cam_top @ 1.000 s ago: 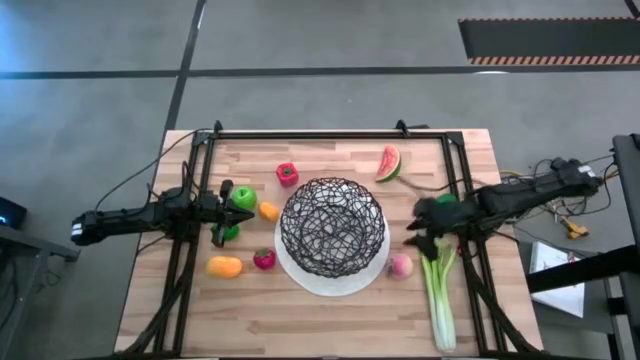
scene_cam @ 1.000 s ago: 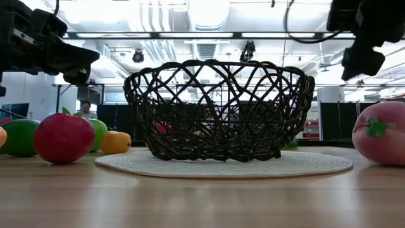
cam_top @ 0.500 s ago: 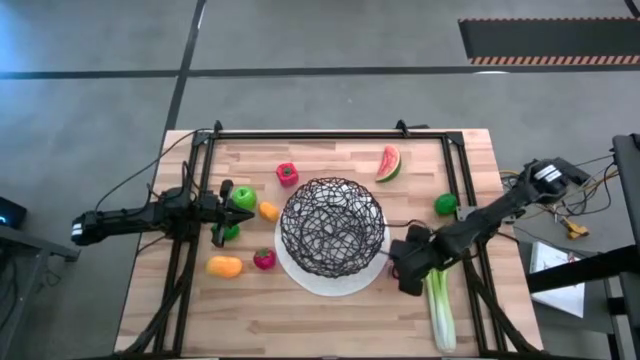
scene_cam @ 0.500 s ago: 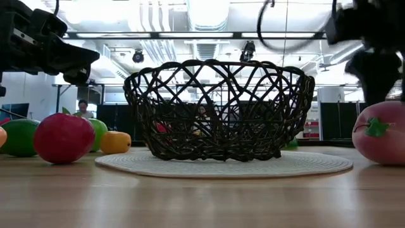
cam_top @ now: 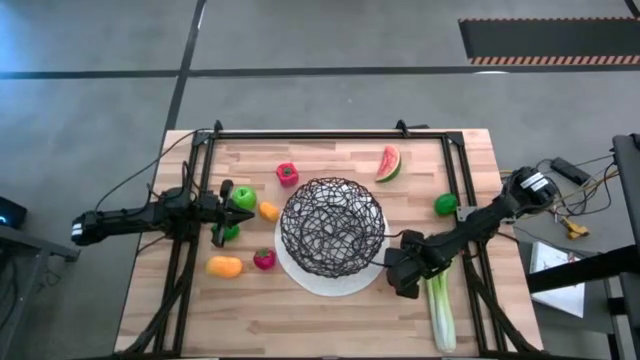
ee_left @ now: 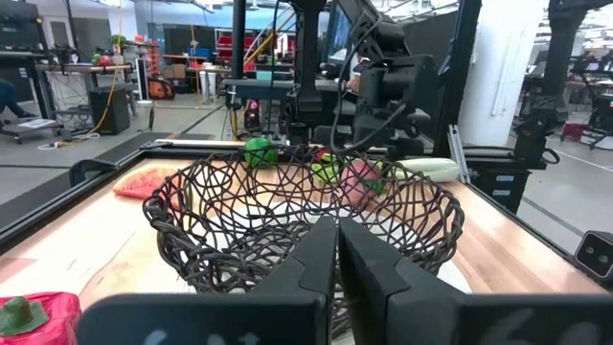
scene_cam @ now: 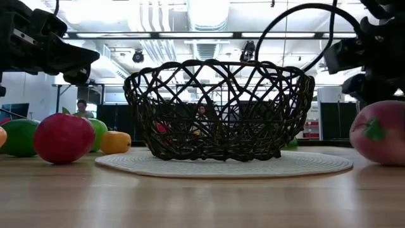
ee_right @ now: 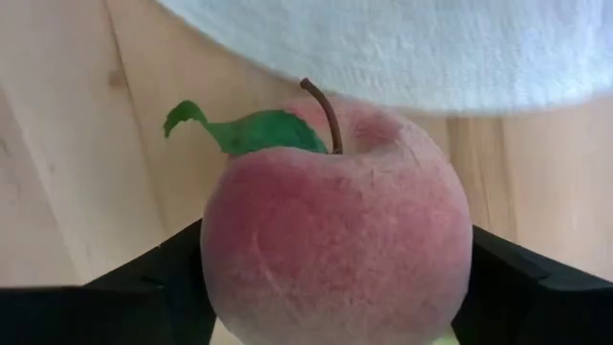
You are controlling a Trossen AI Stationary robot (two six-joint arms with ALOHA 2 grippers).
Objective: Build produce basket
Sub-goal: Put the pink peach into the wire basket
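The black wire basket point(cam_top: 332, 225) stands on a white round mat point(cam_top: 330, 283) at the table's middle. My right gripper point(cam_top: 400, 272) is low at the mat's right edge, open, with one finger on either side of the peach point(ee_right: 335, 240). The peach rests on the table point(scene_cam: 380, 132), stem to the side. The celery stalk point(cam_top: 440, 308) lies just to the right of it. My left gripper point(cam_top: 218, 212) is shut and empty, above the table's left side beside the green apple point(cam_top: 241, 197) and a lime point(cam_top: 228, 233). My right gripper's fingers point(ee_right: 163, 278) stand close against the peach's two sides, coming from above. Whether they touch it, I cannot tell. The peach sits on the table.
A red pepper point(cam_top: 287, 174) and a watermelon slice point(cam_top: 388, 163) lie at the far side. A second lime point(cam_top: 446, 205) lies at the right. Orange pieces point(cam_top: 268, 211) point(cam_top: 225, 266) and a red fruit point(cam_top: 264, 259) lie left of the basket. Black rails point(cam_top: 330, 133) frame the table.
My right gripper has gone toward the table's near edge and left, down onto the peach beside the mat. It now covers the peach in the high view and has uncovered the lime at the right. My left arm has kept still.
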